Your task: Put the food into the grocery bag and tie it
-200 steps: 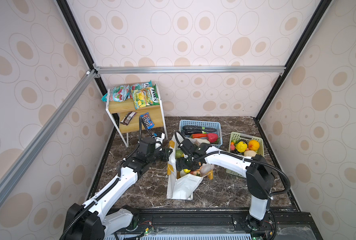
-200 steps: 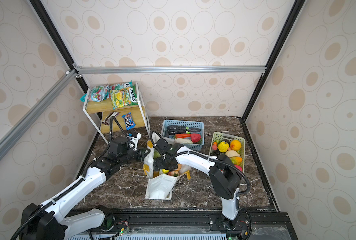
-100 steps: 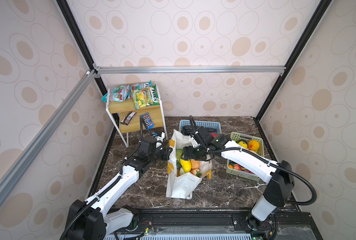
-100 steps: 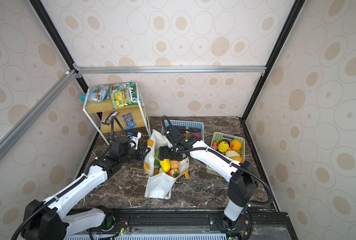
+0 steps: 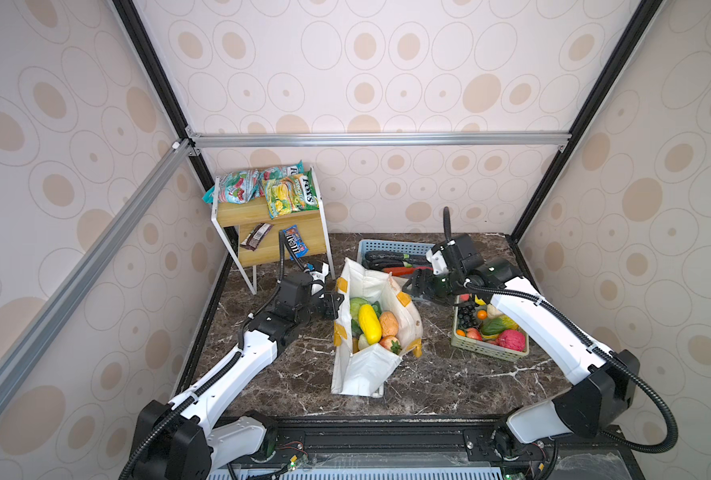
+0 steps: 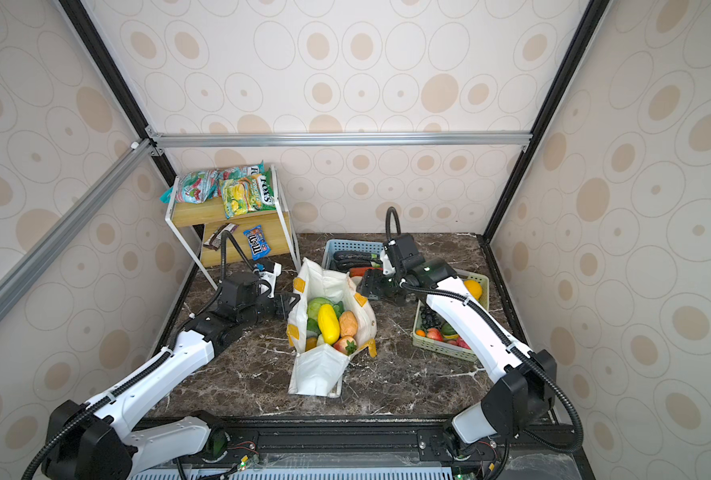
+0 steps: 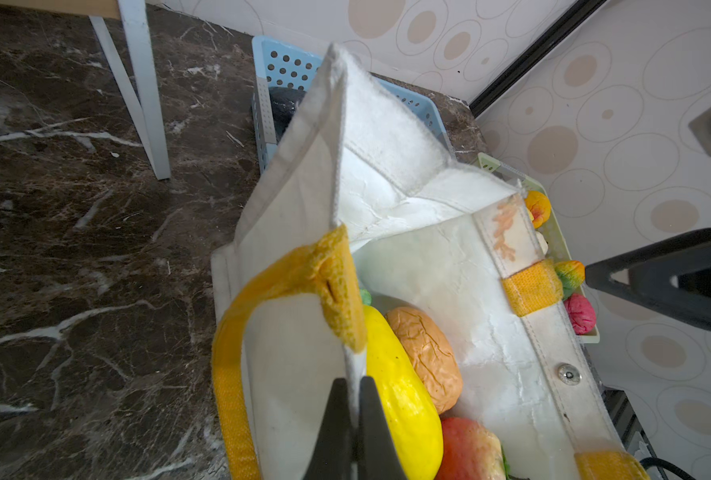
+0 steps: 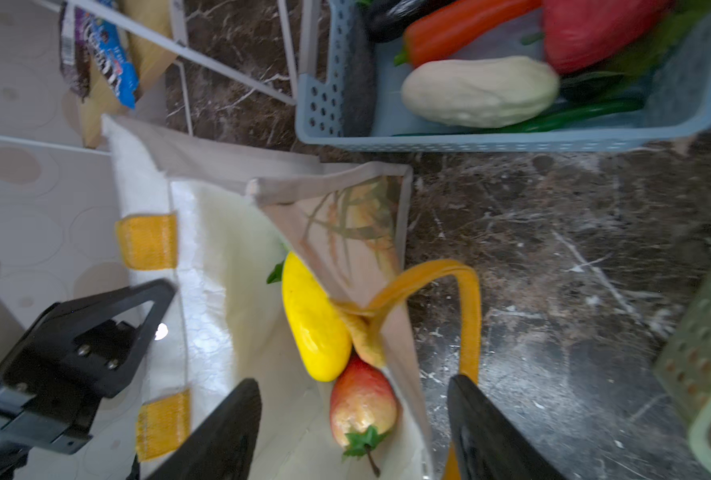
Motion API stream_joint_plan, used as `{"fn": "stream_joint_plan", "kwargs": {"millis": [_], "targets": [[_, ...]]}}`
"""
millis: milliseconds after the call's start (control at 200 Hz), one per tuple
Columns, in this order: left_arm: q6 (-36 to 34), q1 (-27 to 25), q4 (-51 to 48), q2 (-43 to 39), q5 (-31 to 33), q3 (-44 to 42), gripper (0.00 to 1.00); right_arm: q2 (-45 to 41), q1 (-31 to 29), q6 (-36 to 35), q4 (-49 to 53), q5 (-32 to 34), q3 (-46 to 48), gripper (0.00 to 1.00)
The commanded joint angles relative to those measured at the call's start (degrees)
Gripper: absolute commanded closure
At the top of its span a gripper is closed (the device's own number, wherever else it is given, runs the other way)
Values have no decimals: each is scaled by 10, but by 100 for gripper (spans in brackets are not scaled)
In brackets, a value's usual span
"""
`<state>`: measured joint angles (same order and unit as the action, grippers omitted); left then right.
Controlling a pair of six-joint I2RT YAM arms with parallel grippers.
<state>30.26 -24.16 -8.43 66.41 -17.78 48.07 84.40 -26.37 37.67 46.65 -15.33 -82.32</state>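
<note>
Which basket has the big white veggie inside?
The blue basket: the white veggie lies in it. The green basket holds colourful fruit instead.

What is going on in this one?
The left gripper is shut on one side of the rim of the white grocery bag, holding it up. The right gripper is open, its jaws in the air, clear of the opposite wall, gripping nothing. Inside the bag lie a yellow squash, a green cabbage and other toy produce. More food sits in the blue basket and green basket. The bag is not yet tied.
</note>
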Motion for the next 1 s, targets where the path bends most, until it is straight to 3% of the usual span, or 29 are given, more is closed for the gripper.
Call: {"fn": "stream_joint_plan", "kwargs": {"millis": [0, 150, 430, 700, 995], "targets": [[-3, -1, 11, -11, 16, 17, 100, -13, 45, -14, 61, 43, 19, 30], [-1, -1, 7, -11, 15, 18, 100, -26, 98, -14, 79, 118, 53, 31], [4, 0, 24, -10, 9, -1, 100, -28, 189, -43, 48, 121, 133, 32], [-5, -1, 10, 5, 9, 27, 100, 6, 208, -101, 75, 153, 128, 33], [-4, 0, 15, 15, 8, 32, 100, 55, 214, -115, 100, 146, 114, 39]]}}
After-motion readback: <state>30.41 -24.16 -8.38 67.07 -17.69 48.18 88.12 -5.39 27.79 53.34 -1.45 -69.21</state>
